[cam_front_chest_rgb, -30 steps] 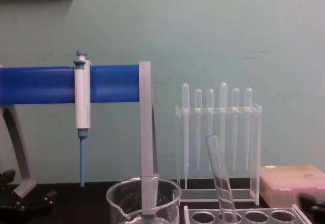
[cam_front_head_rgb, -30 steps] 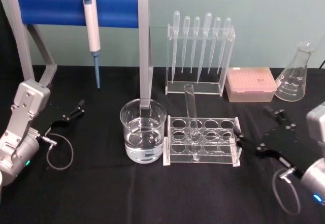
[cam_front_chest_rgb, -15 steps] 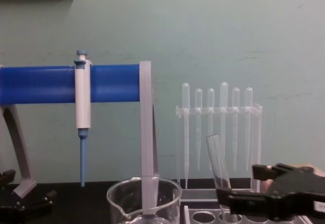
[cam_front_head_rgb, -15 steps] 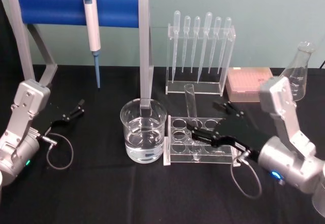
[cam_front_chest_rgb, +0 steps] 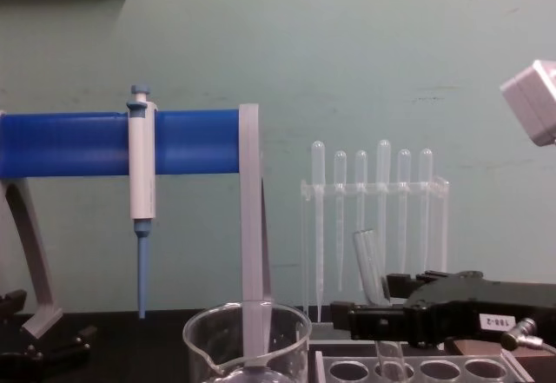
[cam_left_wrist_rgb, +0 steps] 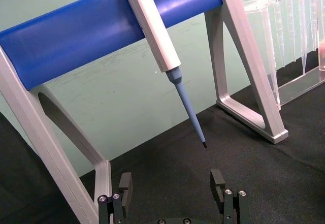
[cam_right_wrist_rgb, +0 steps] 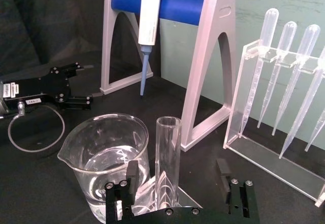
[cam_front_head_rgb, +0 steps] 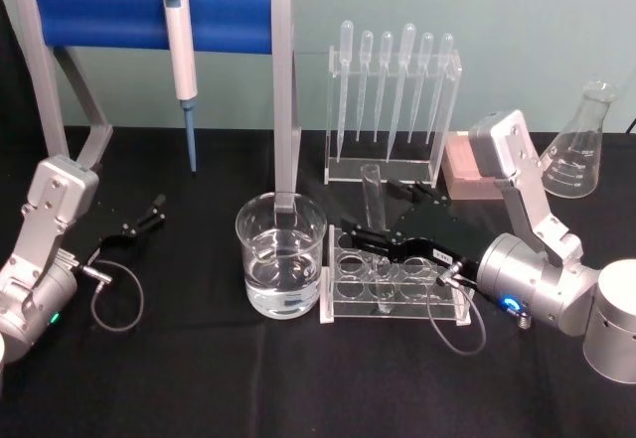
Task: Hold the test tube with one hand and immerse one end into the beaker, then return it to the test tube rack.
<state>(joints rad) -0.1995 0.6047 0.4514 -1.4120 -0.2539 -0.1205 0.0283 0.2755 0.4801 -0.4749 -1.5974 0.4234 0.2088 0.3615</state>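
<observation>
The test tube [cam_front_head_rgb: 374, 203] is a clear glass tube leaning in a clear acrylic rack [cam_front_head_rgb: 343, 307]. My right gripper [cam_front_head_rgb: 385, 217] is open and level with the tube's upper part. In the right wrist view the test tube [cam_right_wrist_rgb: 168, 155] rises between the two black fingers [cam_right_wrist_rgb: 132, 175], nearer one of them, and the gripper [cam_right_wrist_rgb: 177, 176] is not closed on it. The chest view has the test tube [cam_front_chest_rgb: 371, 264] between the right gripper's fingers, just behind the nearer one. The beaker [cam_front_head_rgb: 280, 255], part full of clear liquid, stands to the left of the rack. My left gripper [cam_front_head_rgb: 149, 215] rests open at the far left.
A blue-barred stand [cam_front_head_rgb: 149, 16] holding a white-and-blue pipettor [cam_front_head_rgb: 182, 56] rises behind the beaker. A clear rack of plastic pipettes [cam_front_head_rgb: 393, 90], a pink box [cam_front_head_rgb: 462, 165] and a conical flask [cam_front_head_rgb: 576, 150] line the back right. The table is black cloth.
My right arm has swung in from the right edge toward the rack, and its open fingers now straddle the test tube. The tube, beaker and left arm have not moved.
</observation>
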